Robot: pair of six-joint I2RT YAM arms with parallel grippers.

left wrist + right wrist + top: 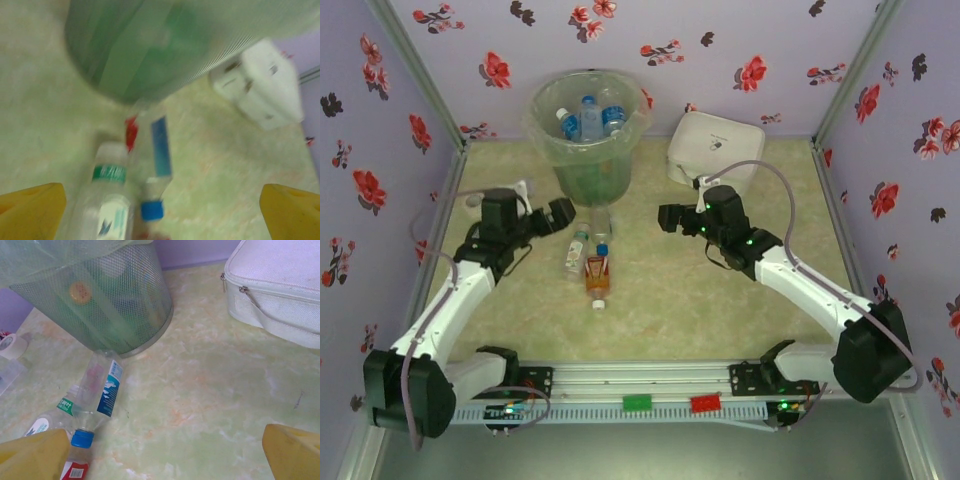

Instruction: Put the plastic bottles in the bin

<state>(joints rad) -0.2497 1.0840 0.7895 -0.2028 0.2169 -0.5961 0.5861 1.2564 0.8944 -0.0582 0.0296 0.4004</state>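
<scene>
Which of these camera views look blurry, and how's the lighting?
Left wrist view: heavily blurred, the bin and bottles smeared. Right wrist view: sharp throughout, soft even light. Top external view: evenly lit, mildly soft, no harsh glare or deep shadows.

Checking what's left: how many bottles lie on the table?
3, clustered before the bin: a blue-capped bottle, a green-labelled bottle left of it, an amber bottle nearest the arms. More may hide behind the bin.
</scene>
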